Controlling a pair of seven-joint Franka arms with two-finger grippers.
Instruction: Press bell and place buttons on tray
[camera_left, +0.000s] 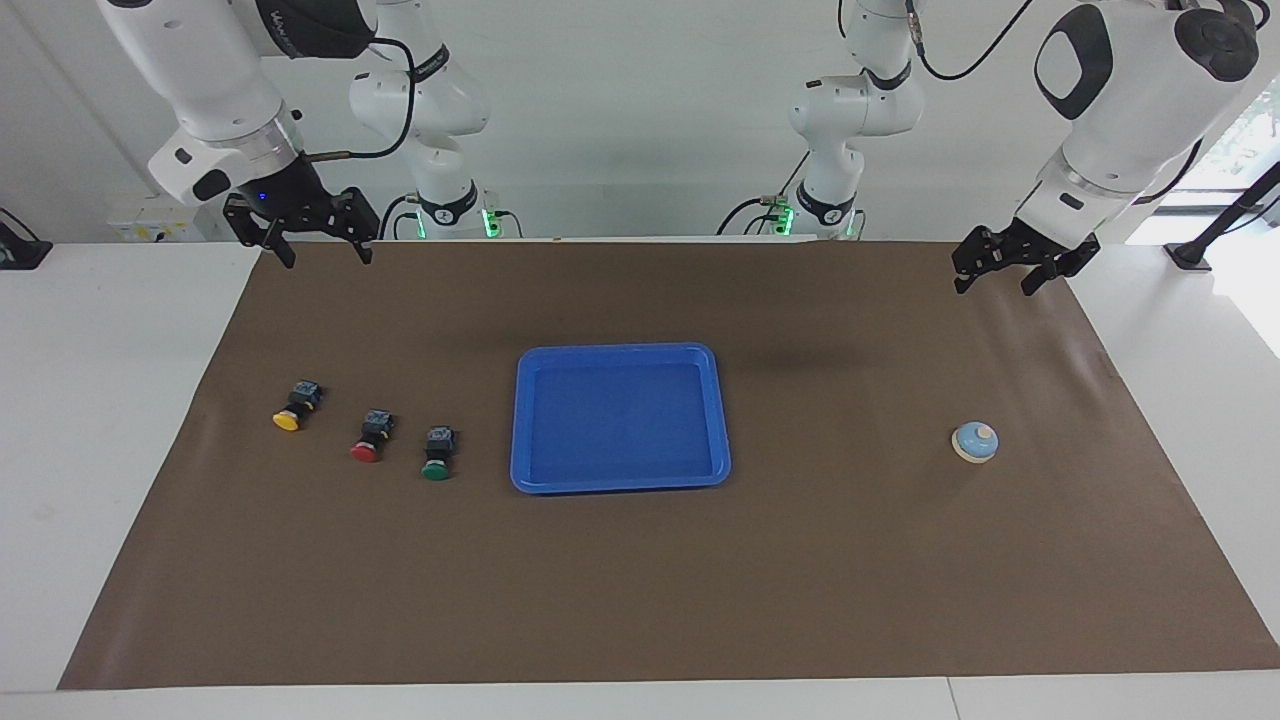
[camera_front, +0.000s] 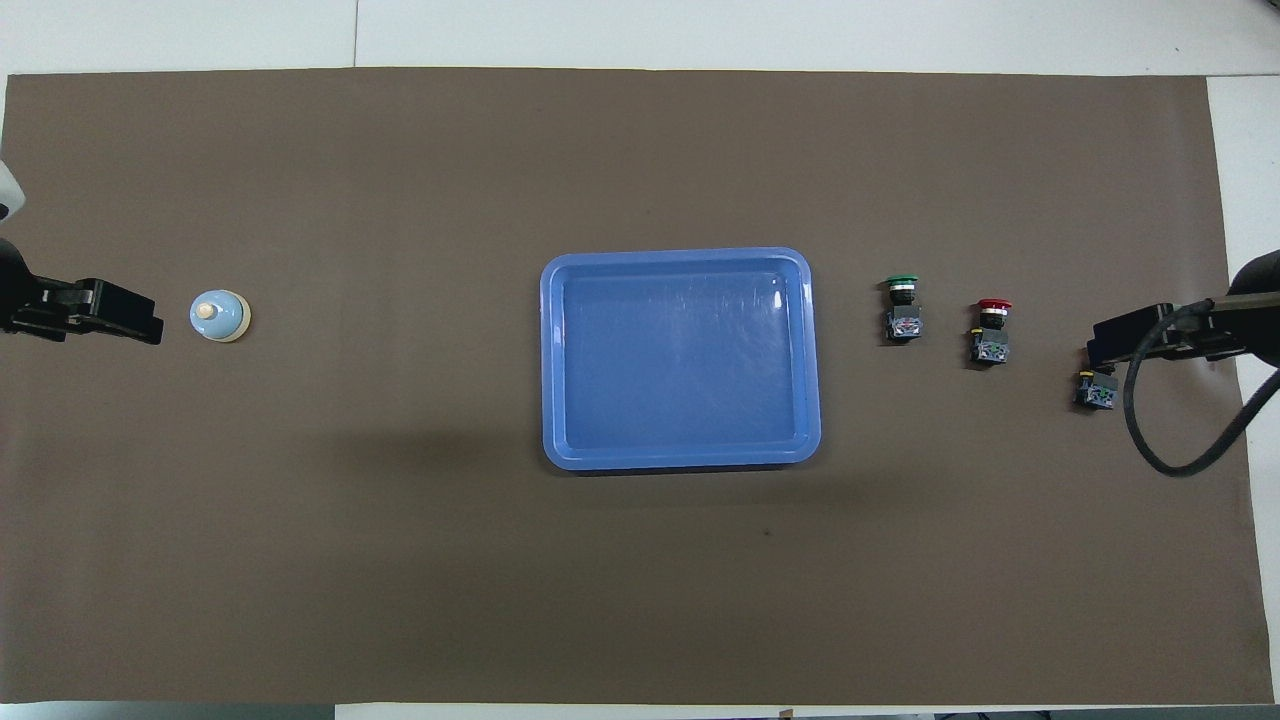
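No legible writing shows on any item. The shallow bright-blue plastic tray (camera_left: 620, 417) sits mid-mat on the brown paper mat (camera_left: 640, 580). The yellow-capped button (camera_left: 292, 408), red-capped button (camera_left: 371, 438) and green-capped button (camera_left: 437, 454) lie toward the right arm's end, the light-blue dome bell (camera_left: 974, 442) toward the left arm's. The left gripper (camera_left: 991, 279) and right gripper (camera_left: 322, 254) hang spread and empty over the mat's robot-side corners.

Bare blue tray (camera_left: 620, 352) between light-blue bell (camera_left: 974, 442) and three lying buttons (camera_left: 372, 437).

We hold our left gripper (camera_left: 991, 275) raised at the left arm's end, fingers apart; our right gripper (camera_left: 318, 248) hangs raised at the right arm's end, fingers spread wide.
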